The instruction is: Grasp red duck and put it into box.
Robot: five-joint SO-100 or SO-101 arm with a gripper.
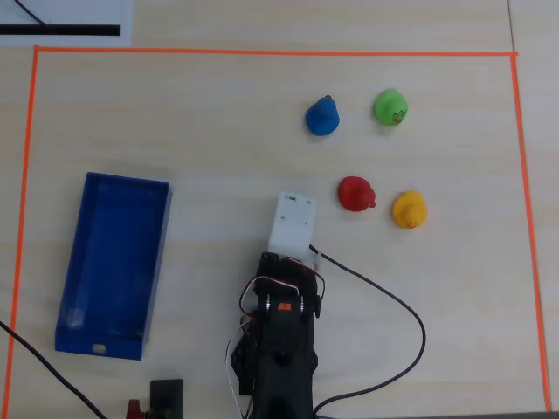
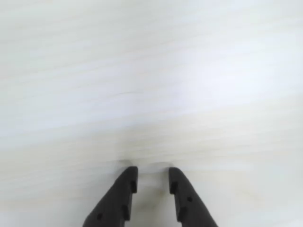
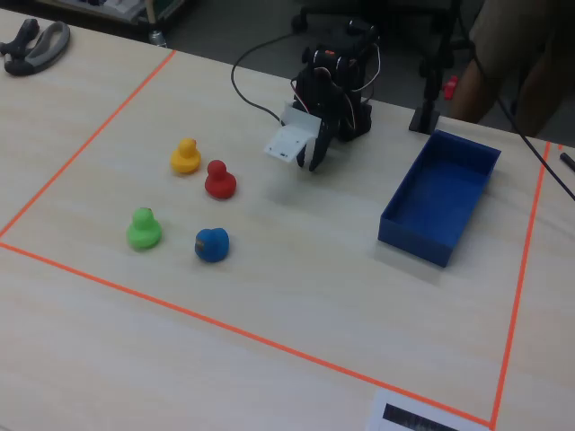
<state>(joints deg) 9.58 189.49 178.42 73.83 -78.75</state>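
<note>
Judging by how things lay, you had barely begun: nothing was grasped and nothing was in the box (image 1: 113,262), which stood bare on the table (image 1: 218,113) at the left of the overhead view. The red duck (image 1: 356,193) sat upright on the table among its fellows, just beside the yellow duck (image 1: 409,209), with the blue duck (image 1: 323,116) and green duck (image 1: 390,106) farther off. Your claw (image 2: 153,181) hung near the arm's base, well apart from the red duck, its jaws parted by a narrow gap and gripping nothing; the wrist view showed only bare wood. The whole job was left: reach, grasp, carry, drop.
</note>
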